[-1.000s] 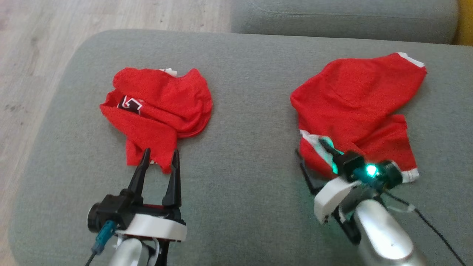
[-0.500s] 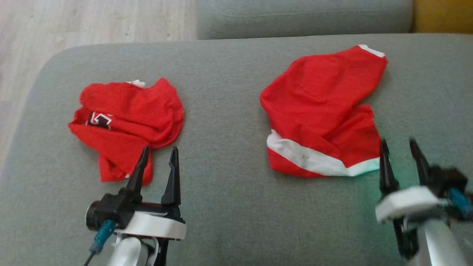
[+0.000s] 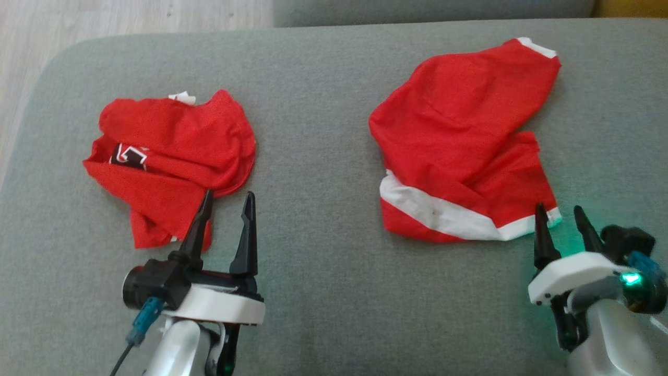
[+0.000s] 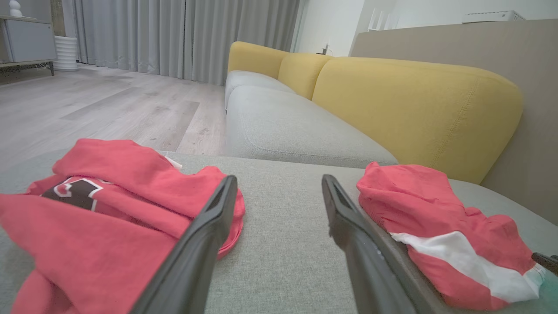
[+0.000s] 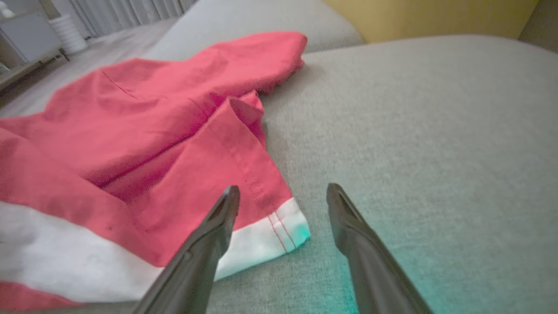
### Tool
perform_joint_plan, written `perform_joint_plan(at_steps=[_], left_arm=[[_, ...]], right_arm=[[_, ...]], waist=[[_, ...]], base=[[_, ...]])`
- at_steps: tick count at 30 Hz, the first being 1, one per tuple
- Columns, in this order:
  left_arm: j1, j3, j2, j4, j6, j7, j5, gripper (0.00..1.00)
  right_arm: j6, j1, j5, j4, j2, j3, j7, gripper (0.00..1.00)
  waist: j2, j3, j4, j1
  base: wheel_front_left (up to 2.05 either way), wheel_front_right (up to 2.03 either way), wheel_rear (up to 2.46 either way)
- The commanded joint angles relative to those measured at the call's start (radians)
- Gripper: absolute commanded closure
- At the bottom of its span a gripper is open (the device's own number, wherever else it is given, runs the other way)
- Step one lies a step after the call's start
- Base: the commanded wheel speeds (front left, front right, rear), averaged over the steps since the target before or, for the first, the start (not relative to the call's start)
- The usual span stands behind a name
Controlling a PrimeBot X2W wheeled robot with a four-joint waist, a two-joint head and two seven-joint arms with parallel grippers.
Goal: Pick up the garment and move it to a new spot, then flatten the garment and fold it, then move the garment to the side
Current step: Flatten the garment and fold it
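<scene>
Head view: grey cushion (image 3: 323,156), broad with rounded corners, carries both garments. In the left wrist view a second grey seat (image 4: 279,122) lies beyond it, with a yellow backrest (image 4: 414,109) along the right, pale wooden floor (image 4: 109,109) to the left and grey curtains (image 4: 174,39) at the far end.

White-banded garment (image 3: 459,141): red, on the robot's right half of the cushion. It is rumpled and lapped over itself. A white band runs along the near edge and a white cuff shows at the far corner.

Crumpled red garment (image 3: 172,151): on the left half, well apart from the other, bunched.

Left gripper (image 3: 228,194): fingers spread, nothing between them. One fingertip overlaps the near edge of the crumpled red garment; contact cannot be told. In the left wrist view the gap frames bare cushion.

Right gripper (image 3: 558,208): fingers parted, empty, tips just beside the near right corner of the white-banded garment. In the right wrist view one finger stands in front of the hem corner (image 5: 279,231) and the other over bare cushion. Green light tints that corner and the fabric nearby.

Black patch (image 3: 128,155), white-outlined, shows on the crumpled red garment.
</scene>
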Motion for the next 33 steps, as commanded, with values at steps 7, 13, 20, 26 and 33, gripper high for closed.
perform_joint_plan(at_steps=[7, 13, 20, 26, 33], left_arm=[[-0.041, 0.030, 0.000, -0.021, -0.001, -0.005, 0.009, 0.00], [-0.037, 0.045, 0.000, -0.017, 0.001, -0.005, 0.014, 0.00], [-0.022, 0.048, 0.000, -0.023, 0.005, -0.005, 0.014, 0.00], [-0.024, 0.042, 0.000, -0.026, 0.006, -0.005, 0.014, 0.00], [-0.025, 0.034, 0.000, -0.021, 0.004, -0.005, 0.014, 0.00]], right_arm=[[-0.001, -0.098, -0.099, 0.117, -0.005, -0.007, 0.072, 0.43], [-0.001, -0.118, -0.127, 0.128, -0.005, -0.064, 0.035, 1.00], [-0.001, -0.096, -0.247, 0.012, -0.005, -0.316, 0.027, 1.00], [-0.001, -0.076, -0.350, -0.074, -0.005, -0.514, 0.093, 1.00], [-0.001, -0.086, -0.413, -0.084, -0.005, -0.546, 0.086, 0.00]], waist=[[0.0000, 0.019, 0.025, -0.0001], [0.0000, 0.003, 0.005, -0.0001], [0.0000, -0.022, -0.039, -0.0001], [0.0000, -0.024, -0.050, -0.0001], [0.0000, -0.022, -0.046, -0.0001]], base=[[0.00, 0.00, 0.00], [0.00, 0.00, 0.00], [0.00, 0.00, 0.00], [0.00, 0.00, 0.00], [0.00, 0.00, 0.00]])
